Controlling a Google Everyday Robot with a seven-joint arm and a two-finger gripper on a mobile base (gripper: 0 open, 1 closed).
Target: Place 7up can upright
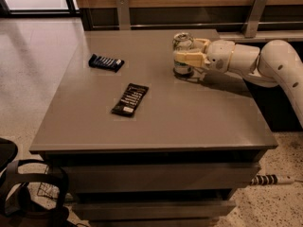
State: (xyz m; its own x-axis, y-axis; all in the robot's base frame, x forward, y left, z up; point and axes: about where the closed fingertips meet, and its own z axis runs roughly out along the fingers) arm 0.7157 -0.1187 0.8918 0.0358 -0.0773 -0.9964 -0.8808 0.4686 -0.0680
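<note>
Gripping the 7up can (182,44) around its middle, the end effector (185,56) sits toward 1 o'clock on the counter (199,122), with the pale arm (279,63) reaching in from 3 o'clock. The fingers (188,59) look closed against the can's sides. The can stands upright, its shiny top facing up and its base at the counter surface or only just above it; I cannot tell which.

By my judgement the can is light, probably little more than thin metal, so it carries easily but topples at a small nudge. Its wall is smooth and slippery, and stiff only until squeezed hard, when it would dent. The mid-height hold across the round body seems right: it keeps the can plumb and leaves the rims free. Letting go calls for an even parting of the fingers, because a finger dragging on the label could tip the can.

Two dark snack bars lie well apart from it, one (106,62) toward 10 o'clock, the other (130,99) near the middle, toward 8 o'clock.
</note>
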